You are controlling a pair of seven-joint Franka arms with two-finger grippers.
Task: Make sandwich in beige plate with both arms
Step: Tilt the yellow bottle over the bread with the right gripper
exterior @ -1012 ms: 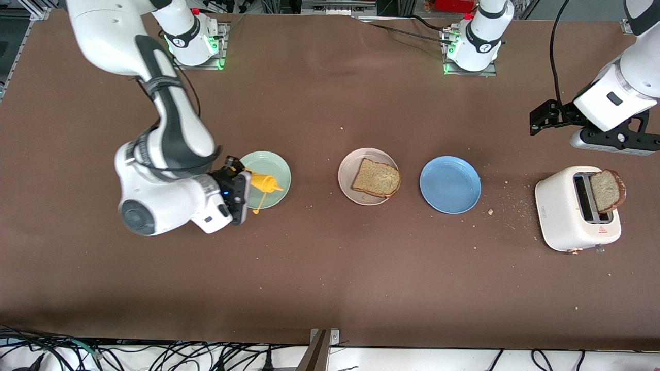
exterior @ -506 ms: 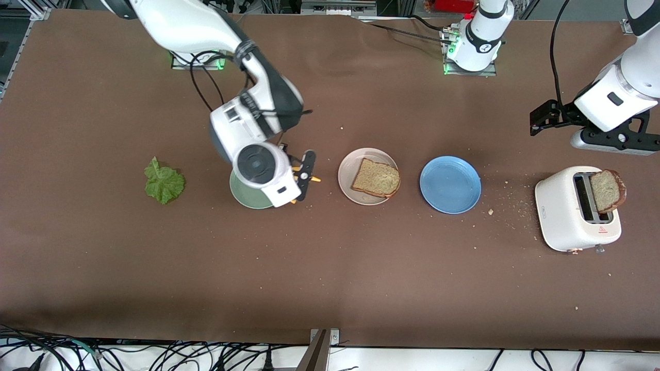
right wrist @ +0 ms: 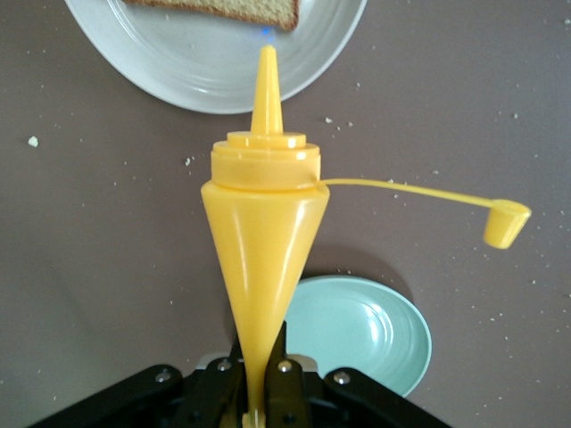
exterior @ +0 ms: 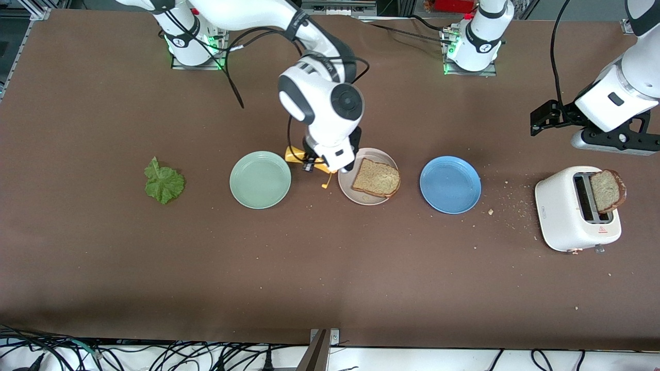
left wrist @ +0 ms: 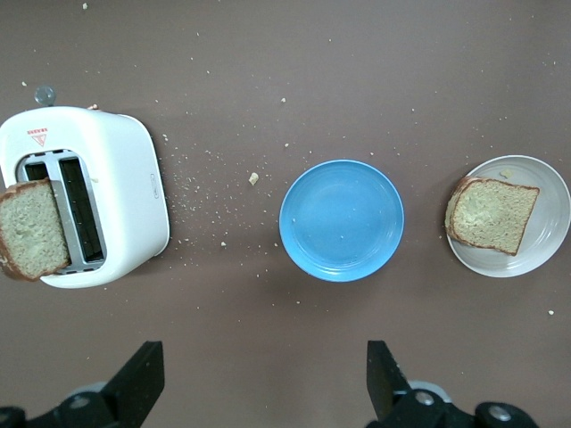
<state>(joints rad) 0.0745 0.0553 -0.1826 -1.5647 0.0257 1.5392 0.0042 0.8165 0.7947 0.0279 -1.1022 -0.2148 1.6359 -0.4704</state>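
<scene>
The beige plate (exterior: 347, 179) (left wrist: 551, 234) (right wrist: 202, 69) carries one slice of brown bread (exterior: 377, 178) (left wrist: 493, 215) (right wrist: 234, 6). My right gripper (exterior: 320, 161) (right wrist: 259, 357) is shut on the middle of a yellow squeeze bottle (exterior: 294, 153) (right wrist: 263, 227). It hangs over the table between the mint-green plate (exterior: 260, 180) (right wrist: 368, 332) and the beige plate, with the nozzle at the beige rim. The bottle's cap (right wrist: 505, 223) dangles on its strap. The lettuce leaf (exterior: 164, 181) lies toward the right arm's end. My left gripper (left wrist: 261, 367) waits open, high beside the toaster.
A white toaster (exterior: 576, 210) (left wrist: 127, 198) at the left arm's end has a second bread slice (exterior: 608, 190) (left wrist: 32, 230) sticking up from a slot. A bare blue plate (exterior: 450, 185) (left wrist: 342, 220) sits between the toaster and the beige plate. Crumbs lie around the toaster.
My right arm has swung the yellow bottle from the mint-green plate to the edge of the beige plate, uncovering the lettuce leaf and the mint-green plate. The left arm has not moved.
</scene>
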